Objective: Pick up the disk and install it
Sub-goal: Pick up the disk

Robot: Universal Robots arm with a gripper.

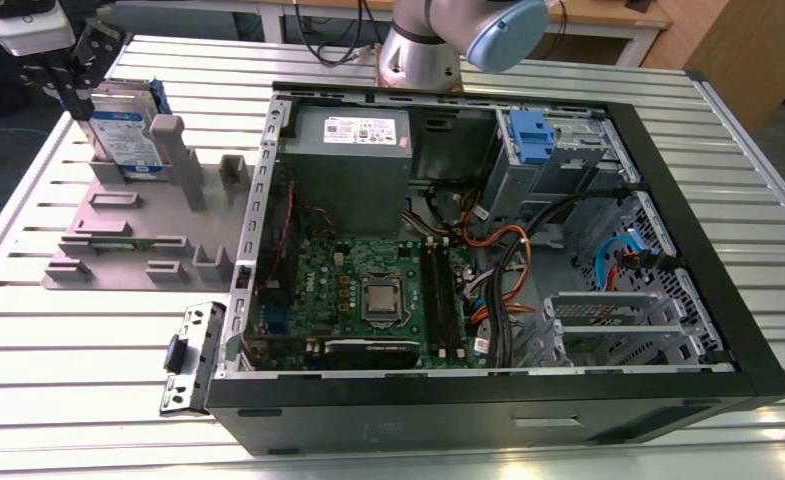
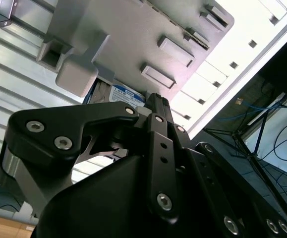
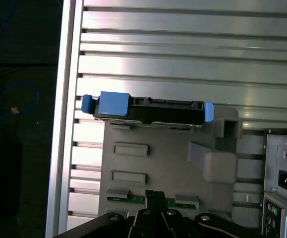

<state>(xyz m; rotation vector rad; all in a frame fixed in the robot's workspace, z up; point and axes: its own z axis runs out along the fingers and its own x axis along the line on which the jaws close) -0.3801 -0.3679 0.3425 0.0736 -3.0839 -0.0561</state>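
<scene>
The disk (image 1: 123, 135) stands on edge in a slot of the grey holder plate (image 1: 112, 240), at the exterior view's far left. It is silver with a white-and-blue label and a blue bracket. My gripper (image 1: 69, 88) hangs just above and beside its top corner, on the exterior view's left, shut and empty. The first wrist view sees the disk (image 3: 148, 110) edge-on with blue tabs at both ends, apart from my gripper (image 3: 154, 194). In the second wrist view the disk's label (image 2: 125, 94) peeks out behind my gripper (image 2: 155, 99).
An open computer case (image 1: 499, 250) lies on the slatted aluminium table (image 1: 72, 350), with a grey power supply (image 1: 352, 150), a motherboard (image 1: 379, 290) and a drive cage with a blue latch (image 1: 532, 135). A loose bracket (image 1: 189, 355) lies by the case. The arm's base (image 1: 419, 50) stands behind.
</scene>
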